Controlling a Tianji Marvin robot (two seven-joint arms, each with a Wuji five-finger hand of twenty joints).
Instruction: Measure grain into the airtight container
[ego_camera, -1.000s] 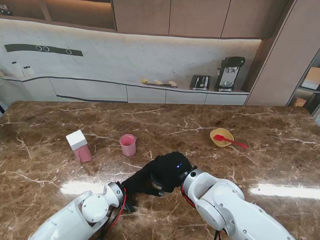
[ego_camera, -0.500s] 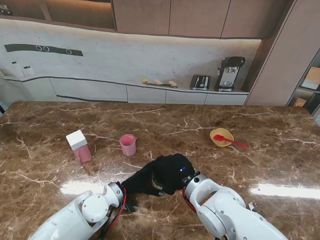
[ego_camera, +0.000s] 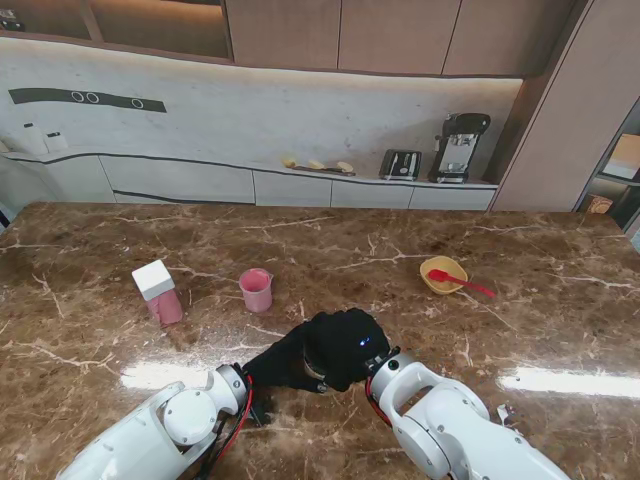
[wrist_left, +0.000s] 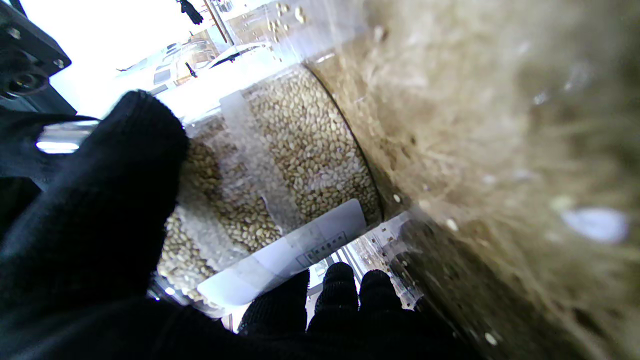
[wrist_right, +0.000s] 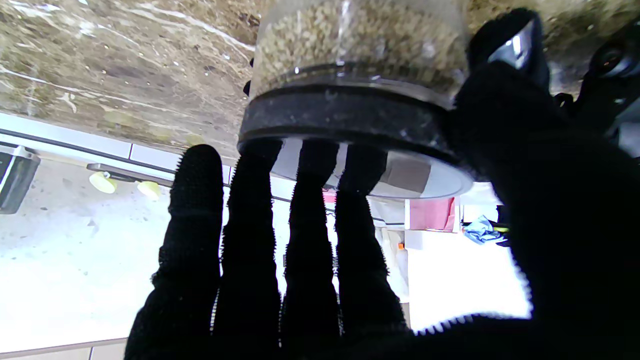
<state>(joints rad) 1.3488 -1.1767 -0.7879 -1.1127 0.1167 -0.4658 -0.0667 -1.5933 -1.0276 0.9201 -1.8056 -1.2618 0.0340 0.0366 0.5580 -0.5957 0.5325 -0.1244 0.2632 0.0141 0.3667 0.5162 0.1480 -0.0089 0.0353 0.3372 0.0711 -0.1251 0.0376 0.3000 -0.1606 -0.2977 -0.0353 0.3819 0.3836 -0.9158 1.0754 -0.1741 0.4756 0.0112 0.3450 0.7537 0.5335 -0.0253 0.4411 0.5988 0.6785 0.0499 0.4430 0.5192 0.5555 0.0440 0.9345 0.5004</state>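
From our stand view, both gloved hands cover the grain jar (wrist_left: 300, 150) completely. In the left wrist view the bench (wrist_left: 500, 150) is a blur and the jar's label (wrist_left: 300, 245) is unreadable. The lid (wrist_right: 345, 117) hides behind our right hand (wrist_right: 350, 260) fingers.

grain jar (wrist_left: 280, 165) | clear, grain-filled, dark lid (wrist_right: 350, 117) on | upright

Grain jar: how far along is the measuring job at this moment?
Early stage. Done: the left robot hand grips the clear grain jar, which is full. In hand: the right robot hand has its fingers on the jar's black lid, apparently to open it; the lid is still on. Left: the pink cup and the pink container with a white lid stand untouched, so no measuring or pouring yet.
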